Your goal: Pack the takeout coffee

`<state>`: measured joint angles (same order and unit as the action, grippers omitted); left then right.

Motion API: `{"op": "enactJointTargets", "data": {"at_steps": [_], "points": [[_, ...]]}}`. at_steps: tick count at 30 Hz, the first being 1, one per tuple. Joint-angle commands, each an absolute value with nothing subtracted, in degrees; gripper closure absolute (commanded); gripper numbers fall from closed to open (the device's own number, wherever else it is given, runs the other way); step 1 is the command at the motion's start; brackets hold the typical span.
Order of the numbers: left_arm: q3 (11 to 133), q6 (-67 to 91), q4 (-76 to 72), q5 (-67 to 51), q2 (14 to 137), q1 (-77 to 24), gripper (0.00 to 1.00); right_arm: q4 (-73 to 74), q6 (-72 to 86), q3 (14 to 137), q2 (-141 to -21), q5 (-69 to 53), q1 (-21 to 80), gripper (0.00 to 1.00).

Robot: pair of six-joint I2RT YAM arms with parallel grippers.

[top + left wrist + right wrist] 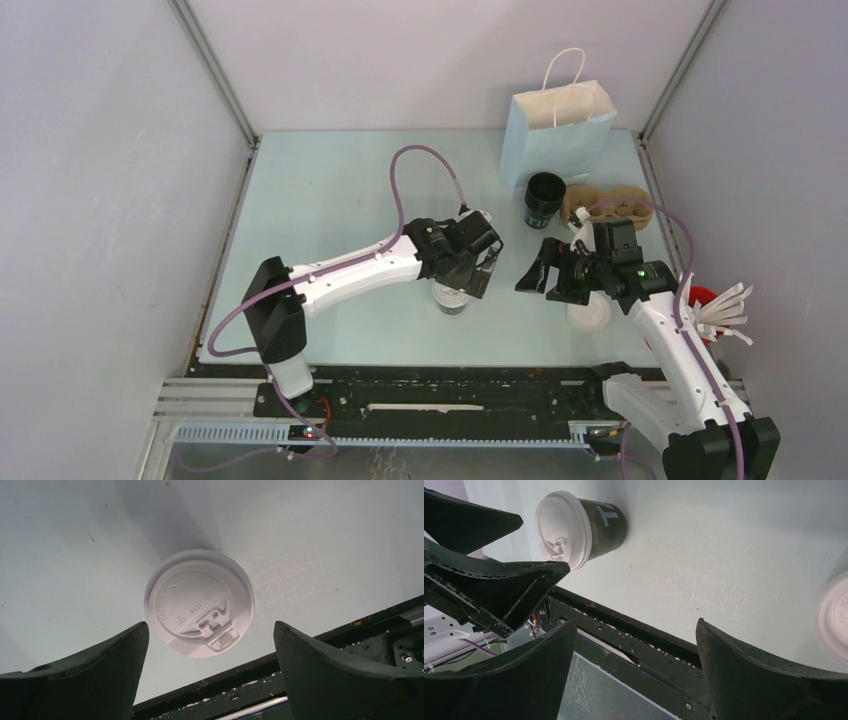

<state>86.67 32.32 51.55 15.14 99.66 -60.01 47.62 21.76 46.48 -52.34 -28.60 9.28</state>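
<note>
A dark takeout cup with a white lid [452, 298] stands on the table near its front edge. In the left wrist view the lid [200, 602] shows from straight above, just beyond my fingertips. My left gripper [483, 268] [210, 625] hovers over this cup, open and empty. A second dark cup [545, 198] stands open, without a lid, beside the brown cardboard carrier [612, 208]. One loose white lid [590, 313] [835, 617] lies flat under my right arm. My right gripper [540, 282] [636, 625] is open and empty, right of the lidded cup [581, 527].
A light blue paper bag [557, 128] with white handles stands upright at the back right. White sticks and a red object [718, 305] lie off the table's right edge. The black frame rail [634, 630] runs along the front edge.
</note>
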Motion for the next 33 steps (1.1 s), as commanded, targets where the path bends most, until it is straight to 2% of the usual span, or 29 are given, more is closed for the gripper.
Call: {"op": "enactJointTargets", "data": {"at_steps": [1,4,9,13,33], "points": [[88.98,30.76,50.24,13.82,100.78,-60.29,0.02,47.81,20.26,47.59,-51.85,-28.46,8.88,0.03],[89.87,30.41,51.12,14.28,102.11,-60.29,0.07,47.82,20.23,47.57,-51.74,-28.56,8.90,0.03],[89.79,30.13,51.26,14.53,103.22,-60.29,0.07,47.86,20.24,47.57,-51.83,-28.64,8.92,0.03],[89.22,29.61,51.18,15.65,102.66,-60.29,0.03,47.61,20.25,47.46,-51.96,-28.72,8.88,0.04],[91.79,27.70,52.57,14.64,99.96,-60.47,0.00,47.37,20.08,47.37,-52.46,-28.95,8.88,0.04]]}}
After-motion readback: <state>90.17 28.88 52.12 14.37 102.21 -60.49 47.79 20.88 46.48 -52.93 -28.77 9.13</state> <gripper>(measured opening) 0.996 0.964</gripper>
